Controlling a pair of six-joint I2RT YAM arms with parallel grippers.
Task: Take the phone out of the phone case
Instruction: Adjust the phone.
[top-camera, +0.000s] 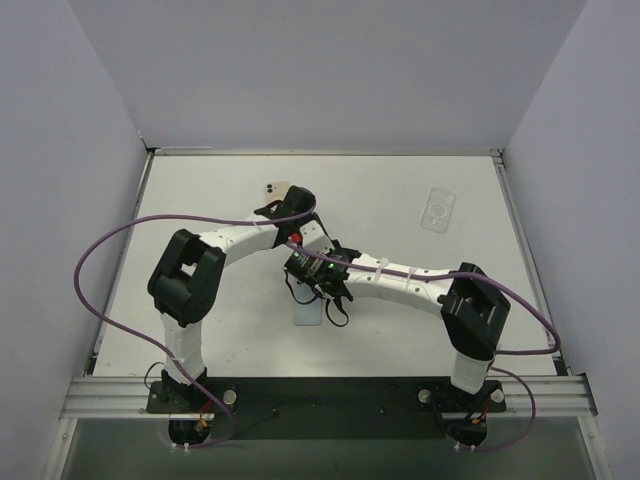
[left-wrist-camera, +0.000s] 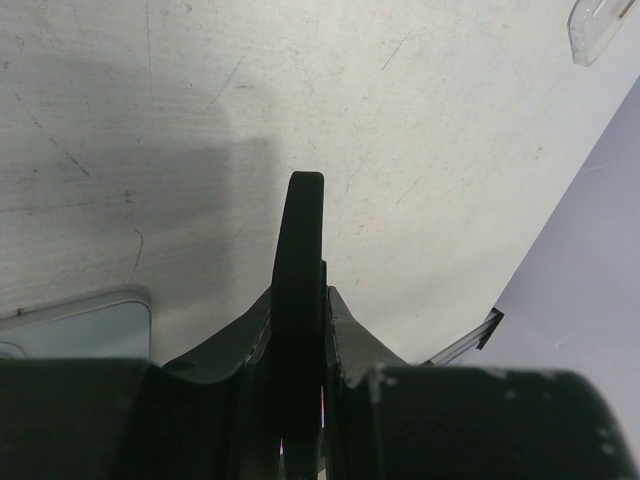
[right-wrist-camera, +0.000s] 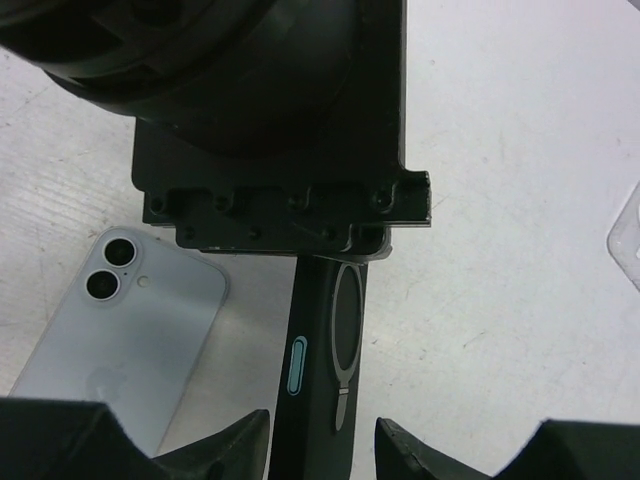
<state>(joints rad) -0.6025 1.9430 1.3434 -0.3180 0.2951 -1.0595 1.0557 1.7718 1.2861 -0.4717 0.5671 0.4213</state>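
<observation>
A black phone case (right-wrist-camera: 322, 360) with a flat magnet ring mark is held on edge above the table. My left gripper (top-camera: 308, 245) is shut on its far end, and the case shows edge-on between that gripper's fingers in the left wrist view (left-wrist-camera: 300, 260). My right gripper (right-wrist-camera: 322, 450) is open and straddles the near end of the case; its left finger is against the case and its right finger stands apart from it. A light blue phone (right-wrist-camera: 125, 335) lies camera side up on the table beside the case. It also shows in the top view (top-camera: 308, 314).
A clear case (top-camera: 438, 210) lies at the back right of the table. A pale pinkish phone-like object (top-camera: 278, 190) lies behind the left wrist. White walls enclose the table on three sides. Purple cables loop off both arms.
</observation>
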